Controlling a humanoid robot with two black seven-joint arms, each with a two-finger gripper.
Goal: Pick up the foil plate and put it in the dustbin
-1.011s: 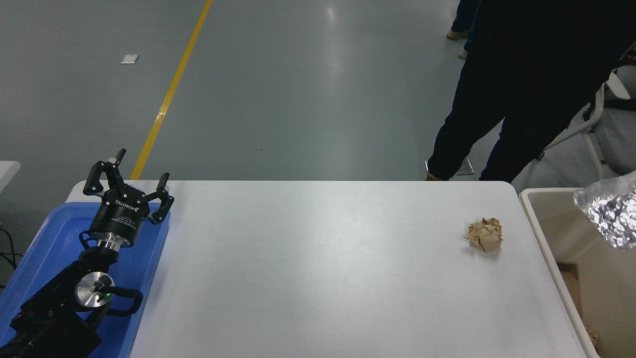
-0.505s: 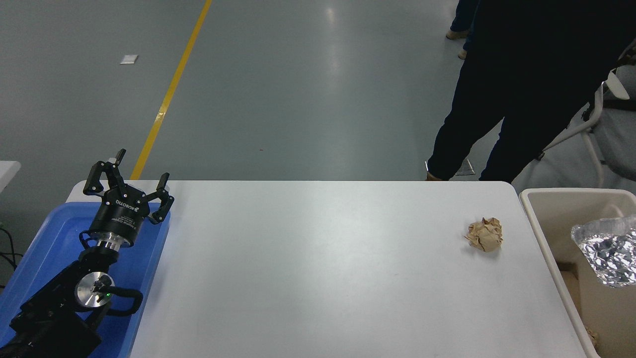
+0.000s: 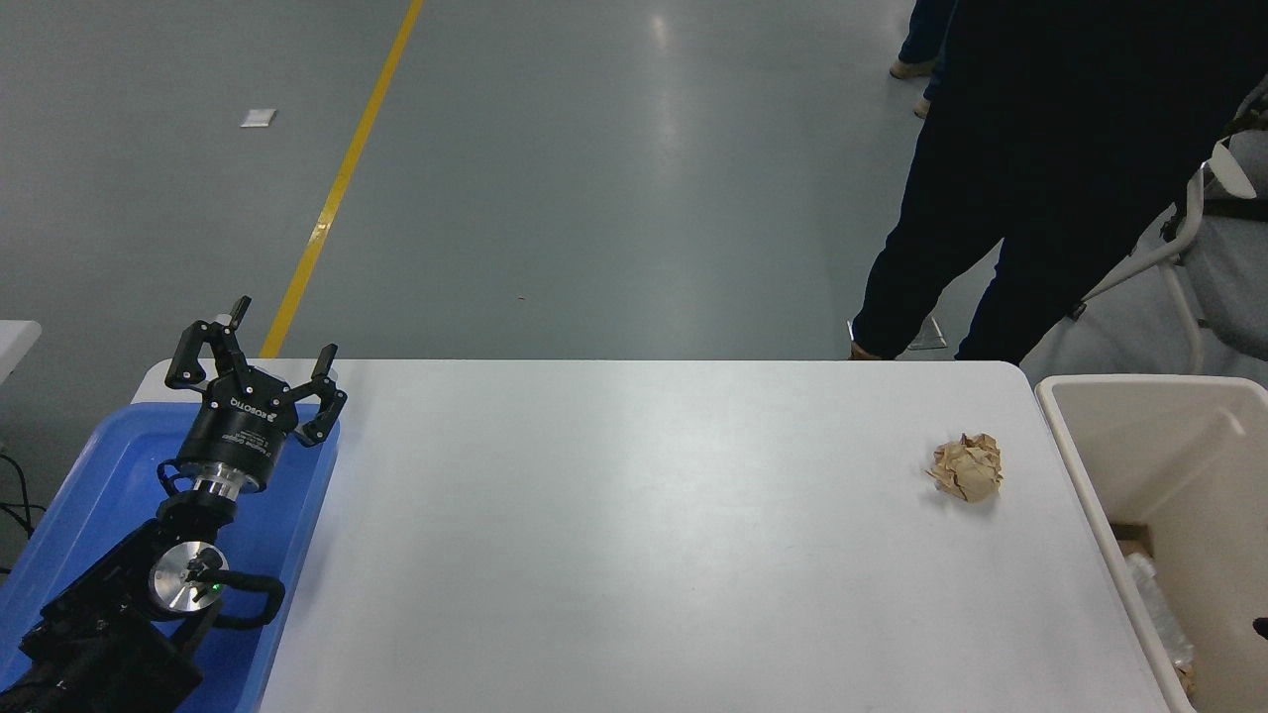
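Foil plate hardly visible, only a silvery sliver [image 3: 1154, 604] deep inside the dustbin [image 3: 1075, 465] at table's right edge. Right gripper out of view. Left gripper [image 3: 256, 361] parked over blue tray [image 3: 89, 475], fingers spread, holding nothing. Paper ball [image 3: 967, 467] near the dustbin. Person [image 3: 1001, 178] stands behind.

The bench [image 3: 634, 555] carries a paper ball [image 3: 967, 467] near its right end. The dustbin [image 3: 1090, 475] stands just beside the bench's right edge. At the left end, a tray [image 3: 89, 465] lies under the parked left hand [image 3: 256, 359]. A person [image 3: 1030, 168] stands behind the far right corner.
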